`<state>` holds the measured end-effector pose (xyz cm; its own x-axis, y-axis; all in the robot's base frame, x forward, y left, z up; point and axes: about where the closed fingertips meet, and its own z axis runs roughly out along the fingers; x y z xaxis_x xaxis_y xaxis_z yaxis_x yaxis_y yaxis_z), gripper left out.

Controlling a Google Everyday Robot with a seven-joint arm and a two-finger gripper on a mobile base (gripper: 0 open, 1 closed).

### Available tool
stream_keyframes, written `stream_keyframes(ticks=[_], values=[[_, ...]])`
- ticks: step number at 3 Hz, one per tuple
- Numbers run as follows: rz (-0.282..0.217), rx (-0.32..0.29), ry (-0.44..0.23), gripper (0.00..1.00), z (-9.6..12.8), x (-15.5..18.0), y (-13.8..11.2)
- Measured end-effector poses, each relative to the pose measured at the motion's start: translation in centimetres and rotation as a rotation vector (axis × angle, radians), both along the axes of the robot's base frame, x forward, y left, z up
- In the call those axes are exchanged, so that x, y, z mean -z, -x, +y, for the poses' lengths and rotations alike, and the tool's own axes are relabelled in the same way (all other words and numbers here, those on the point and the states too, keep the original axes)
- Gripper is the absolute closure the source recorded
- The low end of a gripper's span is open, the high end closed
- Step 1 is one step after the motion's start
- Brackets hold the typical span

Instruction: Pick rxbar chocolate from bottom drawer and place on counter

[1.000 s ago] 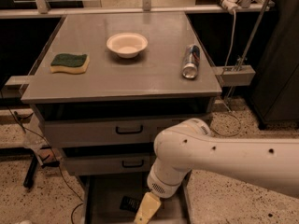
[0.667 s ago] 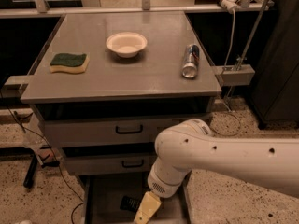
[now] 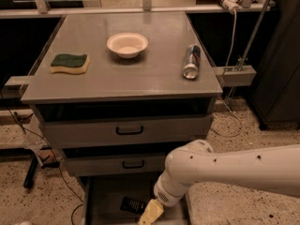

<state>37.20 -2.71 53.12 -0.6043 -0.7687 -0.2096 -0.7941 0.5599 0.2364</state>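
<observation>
Where the thick white robot arm (image 3: pixel 225 170) comes in from the right edge and bends down in front of the cabinet, its cream-yellow gripper (image 3: pixel 150 213) sits low over the pulled-out bottom drawer (image 3: pixel 105 200), the deepest grey metal tray at the cabinet's foot. Only the gripper's upper part shows before the lower edge cuts it off, so I cannot tell how far open it is or whether it has hold of anything.

The rxbar chocolate (image 3: pixel 132 204), a small flat bar in a black wrapper with pale print, lies on the drawer floor just left of the gripper and slightly above it in the view. Whether the two touch cannot be told.

Above the open tray, two shallower grey drawers stand shut, the upper one with a black handle (image 3: pixel 130 131) and the middle one with a like handle (image 3: pixel 133 164).

The counter (image 3: pixel 154 78), the flat matte grey top of the cabinet, carries three things set well apart:
- a yellow sponge with a green scouring face (image 3: pixel 70 63) at the left
- a shallow cream bowl (image 3: pixel 127 44) near the middle
- a silver-blue can (image 3: pixel 191 61) lying on its side at the right

A speckled stone floor (image 3: pixel 243 210) surrounds the cabinet.
</observation>
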Motion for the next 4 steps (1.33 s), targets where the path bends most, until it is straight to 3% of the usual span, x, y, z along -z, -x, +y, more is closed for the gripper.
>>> stream_keyframes(ticks=[1, 2, 3, 4], values=[[-0.039, 0.064, -0.023, 0.00, -1.6, 4.5, -2.4], [-0.041, 0.100, -0.033, 0.00, -2.8, 8.3, -3.9], [-0.041, 0.100, -0.033, 0.00, -2.8, 8.3, -3.9], [-0.027, 0.122, -0.090, 0.00, -2.0, 11.6, -4.1]])
